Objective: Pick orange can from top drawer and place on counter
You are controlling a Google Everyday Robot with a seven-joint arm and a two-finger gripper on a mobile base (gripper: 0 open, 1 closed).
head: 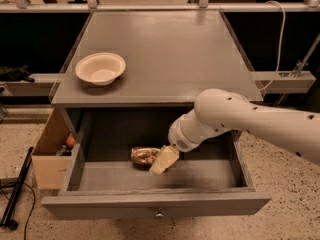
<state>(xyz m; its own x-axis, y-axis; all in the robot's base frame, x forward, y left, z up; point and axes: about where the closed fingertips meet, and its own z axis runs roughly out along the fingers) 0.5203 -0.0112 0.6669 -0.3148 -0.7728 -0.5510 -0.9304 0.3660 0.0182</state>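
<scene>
Golden-orange and brown drink can (142, 155) lies on its side in the wide grey wooden top drawer (150, 204), which is open. Cream claw (164, 160) is inside the drawer at the can's right end. Cannot tell how open it is, or whether it has a hold. Lift and placing on the flat grey desk (165, 49) not yet done.
</scene>
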